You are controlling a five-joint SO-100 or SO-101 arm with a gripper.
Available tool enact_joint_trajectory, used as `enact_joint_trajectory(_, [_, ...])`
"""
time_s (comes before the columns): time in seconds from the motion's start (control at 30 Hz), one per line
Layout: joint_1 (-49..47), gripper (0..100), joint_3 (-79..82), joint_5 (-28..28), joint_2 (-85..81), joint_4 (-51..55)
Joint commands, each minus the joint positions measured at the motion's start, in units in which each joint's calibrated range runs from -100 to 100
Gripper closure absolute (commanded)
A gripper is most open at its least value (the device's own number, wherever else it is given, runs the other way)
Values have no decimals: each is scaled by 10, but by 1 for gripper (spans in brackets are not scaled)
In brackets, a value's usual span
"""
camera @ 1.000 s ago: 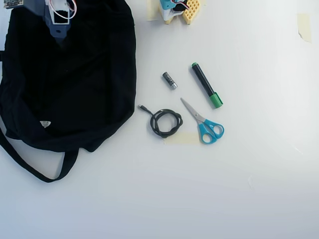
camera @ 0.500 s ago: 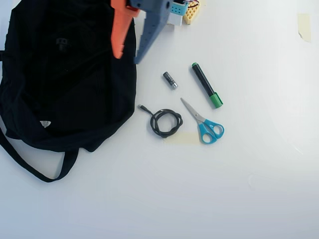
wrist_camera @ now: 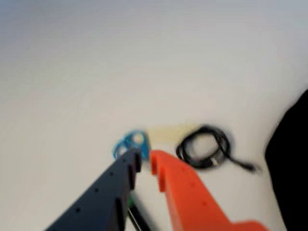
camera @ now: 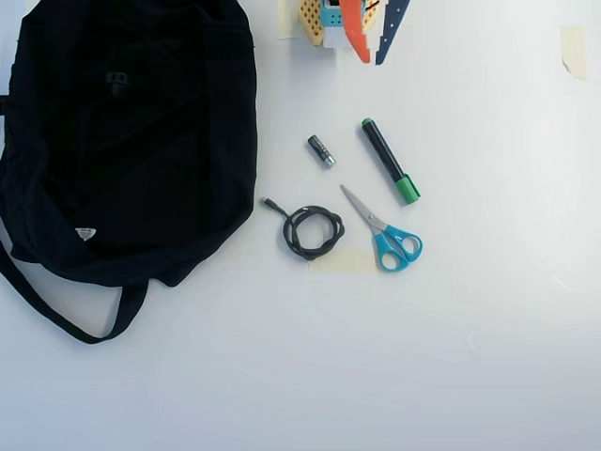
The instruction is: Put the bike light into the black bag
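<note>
1. Black fabric of the bag [camera: 131,141] is being shown across the upper left of the overhead view, lying on the white bench [camera: 282,376] with its strap trailing toward the lower left.
2. A small chunky dark shape, judged to be the bike light [camera: 116,82], is being seen on the upper part of the bag; whether it is lying on the fabric or down inside an opening cannot be told.
3. The pincer [camera: 368,56] is being held at the top edge of the overhead view, beside the arm's base and well apart from the bag.
4. Its orange and dark blue fingers are being shown slightly parted in the wrist view [wrist_camera: 145,161], with nothing pinched between them.
5. A battery [camera: 320,150], a marker [camera: 391,161], scissors [camera: 383,229] and a coiled cable [camera: 311,231] are being left on the bench to the right of the bag, untouched.
6. The task is being judged as done or nearly so: the light is at the bag and the pincer is empty; only confirmation that it is sitting inside is left.
</note>
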Motion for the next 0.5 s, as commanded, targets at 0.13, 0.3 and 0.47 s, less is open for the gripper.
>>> enact_joint_trajectory(0.13, [-50, 98, 109, 11, -95, 13])
enact_joint_trajectory(0.3, [-46, 98, 269, 37, -173, -43])
enact_joint_trajectory(0.47, [-45, 98, 435, 41, -258, -69])
